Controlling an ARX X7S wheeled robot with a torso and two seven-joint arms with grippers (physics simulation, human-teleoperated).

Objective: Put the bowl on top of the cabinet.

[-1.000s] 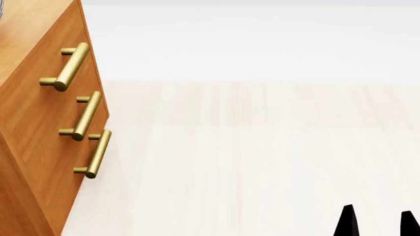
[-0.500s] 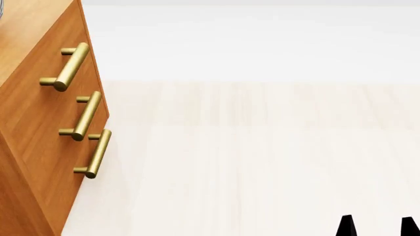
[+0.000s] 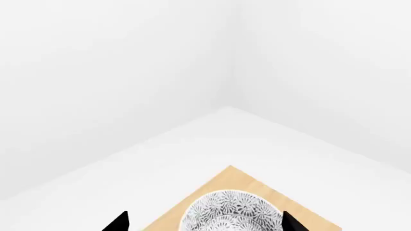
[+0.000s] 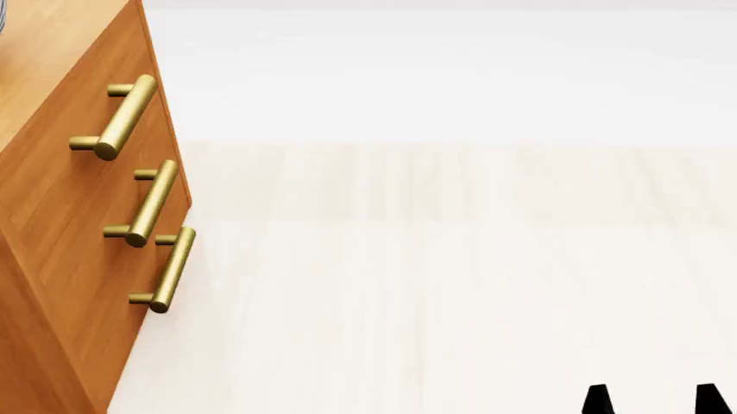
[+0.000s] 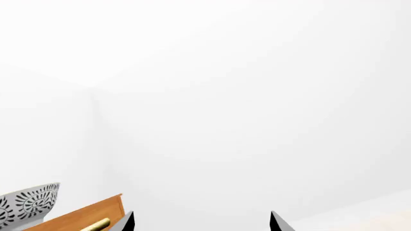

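I see the bowl (image 3: 231,214) — white, grey-black floral lace — on the orange-brown cabinet (image 4: 58,216) with brass handles (image 4: 121,118).

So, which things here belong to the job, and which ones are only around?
Belong to the job:
- bowl, sitting on the cabinet top
- cabinet
- left gripper, open, clear of the bowl

Only around:
- brass handles
- pale wooden floor
- right gripper, open, empty

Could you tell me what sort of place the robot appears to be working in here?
Probably a bare simulated room: plain white walls, pale wood-look floor, and a single orange-brown cabinet with the bowl on top.
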